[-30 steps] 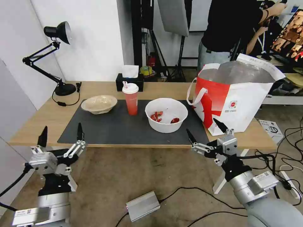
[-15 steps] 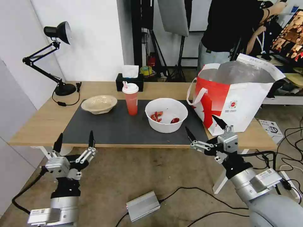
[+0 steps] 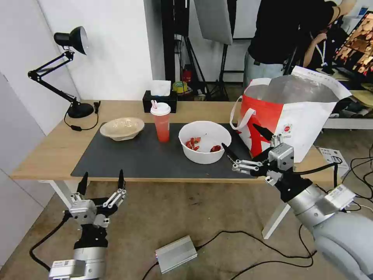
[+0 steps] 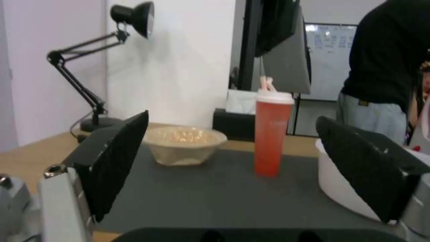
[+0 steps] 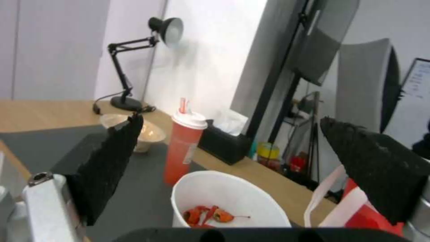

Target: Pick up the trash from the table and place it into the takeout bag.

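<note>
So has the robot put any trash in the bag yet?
Not yet. The white bowl, red cup and beige bowl all sit on the table. The right gripper hovers open beside the white bowl, near the takeout bag. The left gripper waits open in front of the table's edge.

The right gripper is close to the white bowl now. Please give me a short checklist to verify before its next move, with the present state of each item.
1. Right gripper open: ok, fingers spread wide.
2. Right gripper empty: ok.
3. White bowl upright on the dark mat: ok.
4. Red cup apart from the bowl: ok, a gap shows between them.
5. Takeout bag open at the top: ok, the foil lining shows.
6. Left gripper out of the way: ok, open, before the table edge.
</note>
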{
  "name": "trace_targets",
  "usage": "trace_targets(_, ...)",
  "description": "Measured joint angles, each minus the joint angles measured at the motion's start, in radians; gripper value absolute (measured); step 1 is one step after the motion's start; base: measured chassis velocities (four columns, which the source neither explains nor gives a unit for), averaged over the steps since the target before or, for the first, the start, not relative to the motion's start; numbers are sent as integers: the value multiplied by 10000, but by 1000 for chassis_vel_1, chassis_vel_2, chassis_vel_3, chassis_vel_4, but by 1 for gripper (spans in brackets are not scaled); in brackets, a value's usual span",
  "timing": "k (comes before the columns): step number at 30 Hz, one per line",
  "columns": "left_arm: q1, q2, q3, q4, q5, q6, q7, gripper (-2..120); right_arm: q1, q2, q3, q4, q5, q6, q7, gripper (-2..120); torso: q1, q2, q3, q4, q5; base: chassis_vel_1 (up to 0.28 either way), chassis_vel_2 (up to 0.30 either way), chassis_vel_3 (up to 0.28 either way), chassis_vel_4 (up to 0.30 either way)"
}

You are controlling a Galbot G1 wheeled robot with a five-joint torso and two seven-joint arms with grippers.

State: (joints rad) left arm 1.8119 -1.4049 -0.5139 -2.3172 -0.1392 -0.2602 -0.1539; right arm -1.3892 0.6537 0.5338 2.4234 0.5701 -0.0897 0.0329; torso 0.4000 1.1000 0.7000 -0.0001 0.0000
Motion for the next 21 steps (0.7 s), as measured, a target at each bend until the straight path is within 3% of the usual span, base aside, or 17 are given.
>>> trace_targets(9, -105, 150, 249, 282, 32, -14, 41, 100, 560, -687, -66, -430, 505, 93, -523, 100, 0, 0, 0, 2, 0, 0, 0, 0, 0)
trace_targets(21, -40, -153, 286, 380, 283, -141, 86, 100, 2473, -1741, -1316, -1269, 1590, -260, -1300, 100, 0, 0, 0, 1, 0, 0, 0, 0, 0)
